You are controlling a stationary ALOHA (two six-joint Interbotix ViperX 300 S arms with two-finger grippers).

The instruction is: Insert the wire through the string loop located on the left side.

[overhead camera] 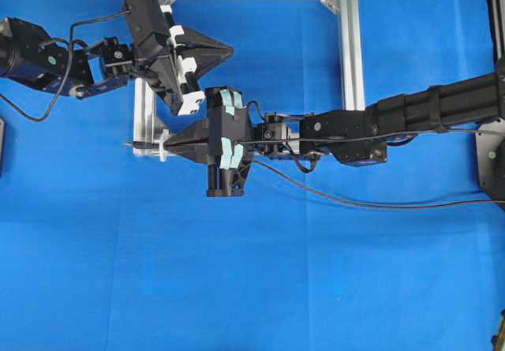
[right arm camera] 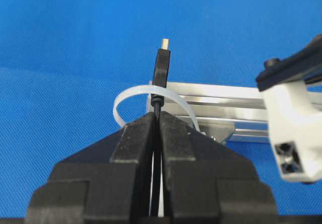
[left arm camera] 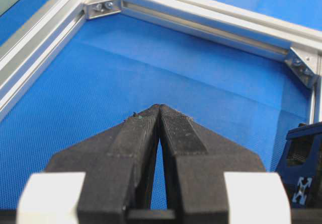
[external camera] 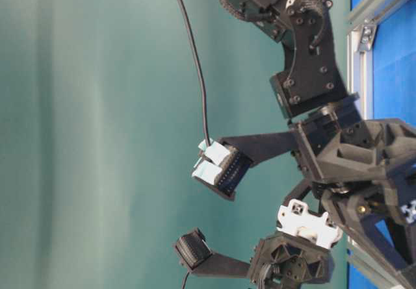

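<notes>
My right gripper (right arm camera: pixel 157 114) is shut on the wire (right arm camera: pixel 162 65), a thin black cable. Its plug with the small silvery tip sticks out ahead of the fingertips. The white string loop (right arm camera: pixel 132 94) arches just in front of the jaws, and the cable crosses its band there with the plug beyond it. From overhead, the right gripper (overhead camera: pixel 167 142) sits at the frame's lower left corner, by the loop (overhead camera: pixel 163 151). The plug (overhead camera: pixel 136 143) pokes out to the left and the wire (overhead camera: pixel 355 202) trails right. My left gripper (left arm camera: pixel 160 106) (overhead camera: pixel 229 50) is shut and empty over the blue mat inside the frame.
The square silver aluminium frame (overhead camera: pixel 351 51) lies on the blue mat, with corner brackets (left arm camera: pixel 103 6) at its joints. The left arm's white-and-black wrist (right arm camera: pixel 292 118) hangs close to the right of the loop. Both arms crowd the frame's left rail (overhead camera: pixel 140 106).
</notes>
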